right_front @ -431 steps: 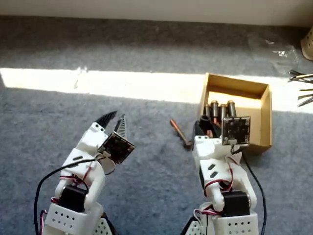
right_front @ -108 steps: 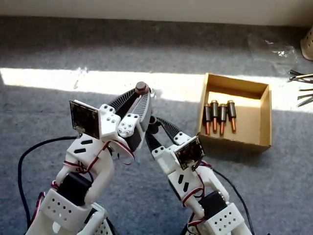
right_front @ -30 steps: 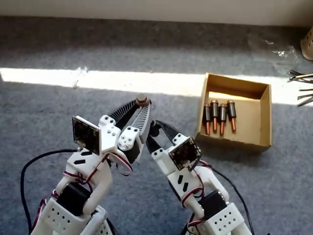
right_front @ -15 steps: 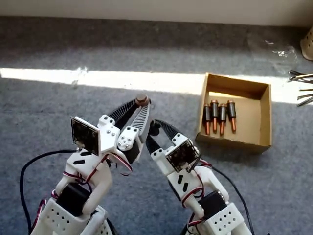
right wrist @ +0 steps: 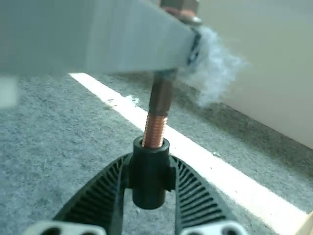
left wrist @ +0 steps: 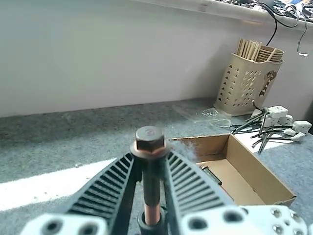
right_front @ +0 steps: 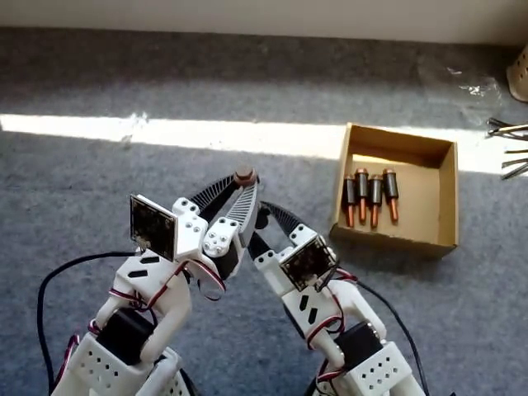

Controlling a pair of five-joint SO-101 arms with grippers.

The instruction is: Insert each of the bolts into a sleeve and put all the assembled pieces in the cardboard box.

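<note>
My left gripper (left wrist: 149, 169) is shut on a copper bolt (left wrist: 148, 147) held upright, hex head up; it also shows in the high view (right_front: 243, 176). My right gripper (right wrist: 148, 182) is shut on a black sleeve (right wrist: 148, 171) right beneath it, and the bolt's threaded tip (right wrist: 154, 129) sits in the sleeve's mouth. Both grippers meet in mid-table, left of the cardboard box (right_front: 445, 198). Several assembled bolt-and-sleeve pieces (right_front: 370, 195) lie side by side inside the box.
A beige slotted holder (left wrist: 249, 78) with sticks stands by the wall beyond the box. Cables and plugs (left wrist: 274, 122) lie next to it. Grey carpet (right_front: 124, 198) crossed by a sunlit strip stretches to the left.
The left gripper has risen and shifted slightly right with the bolt, bringing it closer onto the sleeve held by the right gripper. The right arm moved from the box toward mid-table.
</note>
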